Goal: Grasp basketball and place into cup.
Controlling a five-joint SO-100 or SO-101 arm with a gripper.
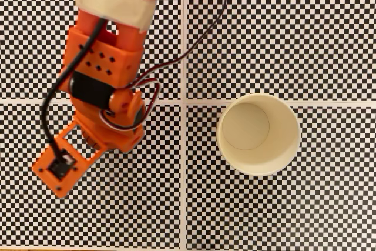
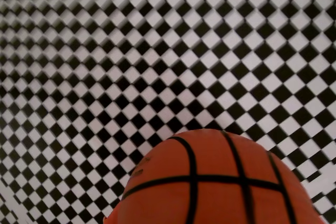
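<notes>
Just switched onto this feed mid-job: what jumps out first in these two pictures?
In the wrist view, the basketball fills the bottom edge, very close to the lens, over a black-and-white checkered surface. In the fixed view, the orange arm covers the upper left, and the cup stands upright and empty at centre right. The pincer itself is hidden.

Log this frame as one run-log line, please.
phase: carrying | basketball: fills the wrist view's lower edge, hidden under the arm in the fixed view | cup: upright, empty, right of arm | gripper: fingers unseen
</notes>
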